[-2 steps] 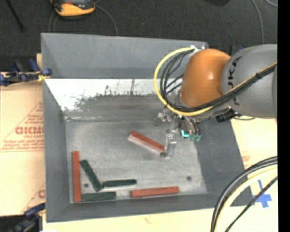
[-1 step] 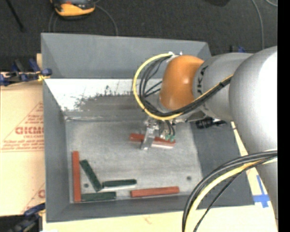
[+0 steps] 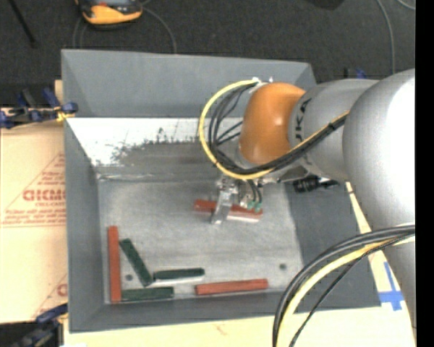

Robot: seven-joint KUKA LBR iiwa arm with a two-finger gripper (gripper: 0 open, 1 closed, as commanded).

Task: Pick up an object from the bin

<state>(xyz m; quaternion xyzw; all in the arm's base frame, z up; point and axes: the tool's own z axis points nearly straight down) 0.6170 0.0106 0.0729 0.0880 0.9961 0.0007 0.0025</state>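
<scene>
- At the lower edge of the bin (image 3: 83, 215) floor, right of centre, you see a red bar (image 3: 231, 287) lying flat along the front wall.
- Left of it, in the lower left corner, dark green bars (image 3: 146, 293) lie loosely crossed, and a long red bar (image 3: 113, 262) lies along the left wall.
- Further up, at mid-floor, the gripper (image 3: 226, 210) is down on a short red bar (image 3: 204, 207) lying roughly level across the frame, its ends showing on either side.
- You cannot tell whether the jaws are released or clenched.
- Above that sit the orange cover (image 3: 267, 121) and looped cables (image 3: 213, 121), with the arm coming in from the right.
</scene>
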